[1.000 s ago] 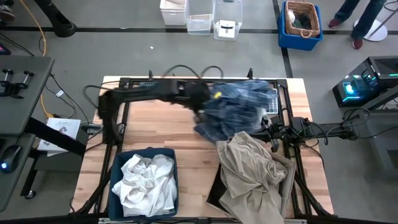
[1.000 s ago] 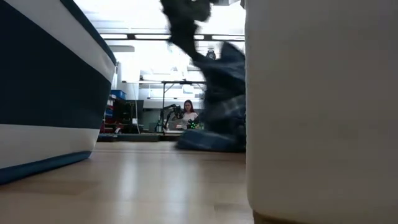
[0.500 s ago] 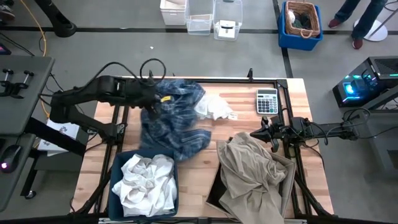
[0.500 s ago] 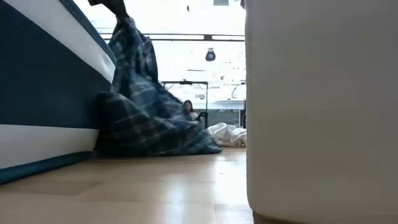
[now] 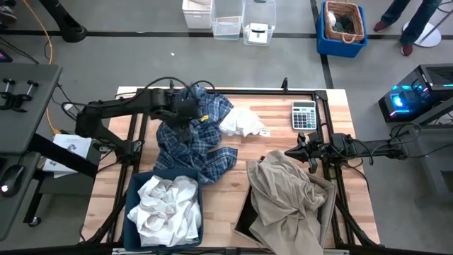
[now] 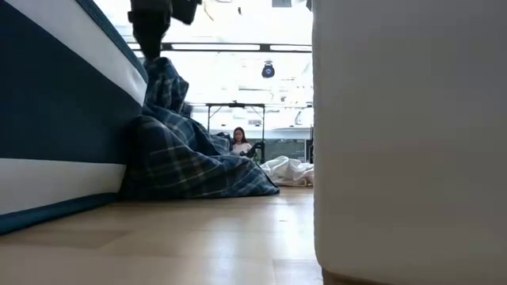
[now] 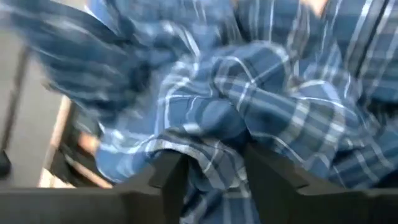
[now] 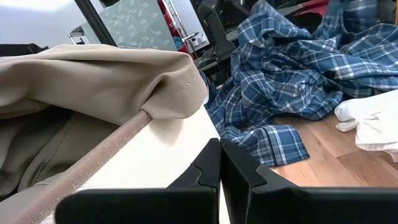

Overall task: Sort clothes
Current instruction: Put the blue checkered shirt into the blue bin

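Observation:
The blue-and-white plaid shirt [image 5: 195, 142] lies heaped on the table's far left. Its near part leans on the far wall of the dark blue bin [image 5: 127, 212], and its top rises to my left gripper [image 5: 185, 112]. That gripper hangs over it with its fingers apart and plaid cloth [image 7: 249, 112] between them. A white shirt [image 5: 166, 205] fills the bin. A tan garment [image 5: 287, 191] drapes over the cardboard box at the near right. A small white piece [image 5: 241, 124] lies on the wood beside the plaid shirt. My right gripper [image 5: 303, 152] is shut at the tan garment's far edge. My left gripper comes at the plaid shirt from above. A bunched fold of it [image 7: 211, 134] sits between the two parted fingers [image 7: 168, 180] and meets their inner sides. In the low view the shirt's peak [image 6: 162, 75] still reaches up to the gripper; whether it hangs from it, I cannot tell.
A calculator [image 5: 304, 113] lies at the table's far right. A black metal frame runs along the table's edges. Bare wood shows in the middle, between the bin and the box. A person sits far off in the room behind.
My left gripper has carried the plaid shirt from the far middle toward the table's left edge, then come back a little and down. The shirt has swung across and dropped into a heap against the bin. The small white piece it covered now lies bare.

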{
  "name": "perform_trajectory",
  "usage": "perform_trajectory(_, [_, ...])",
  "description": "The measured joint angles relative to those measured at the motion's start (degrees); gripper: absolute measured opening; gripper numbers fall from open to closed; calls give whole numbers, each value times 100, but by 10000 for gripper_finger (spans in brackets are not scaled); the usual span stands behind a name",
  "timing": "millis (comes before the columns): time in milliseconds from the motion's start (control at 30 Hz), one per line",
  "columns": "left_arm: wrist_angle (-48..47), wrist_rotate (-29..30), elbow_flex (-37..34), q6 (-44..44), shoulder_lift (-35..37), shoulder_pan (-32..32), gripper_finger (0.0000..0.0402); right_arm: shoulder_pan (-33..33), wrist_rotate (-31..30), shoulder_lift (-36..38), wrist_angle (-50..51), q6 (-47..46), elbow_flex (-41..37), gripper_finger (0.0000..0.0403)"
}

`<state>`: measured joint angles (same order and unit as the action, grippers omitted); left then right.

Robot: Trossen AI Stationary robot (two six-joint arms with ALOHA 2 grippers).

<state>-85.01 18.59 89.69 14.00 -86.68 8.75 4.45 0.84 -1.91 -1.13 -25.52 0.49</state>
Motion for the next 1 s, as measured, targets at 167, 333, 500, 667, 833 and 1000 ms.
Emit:
perform_trajectory(167, [112,-218,-238,-79,-266,185,215,-2,0,0,0,0,-2,0])
perform_trajectory(333, [979,-631,-1294,-107,-246,559,254,-2,0,0,1,0,-1,0])
perform_trajectory(500, [2224,-1044,-2652,-105,-266,902,260,0,2,0,0,0,0,0])
perform_trajectory(667, [3729,-1345,-3651,203,-471,1009,260,-1,0,0,2,0,0,0])
perform_trajectory(833, [4366,-1405,-3964,378,-1116,1010,260,-1,1,0,0,0,-1,0])
perform_trajectory(1000, [4458,-1441,-3910,266,-1411,1015,258,-2,2,0,2,0,0,0])
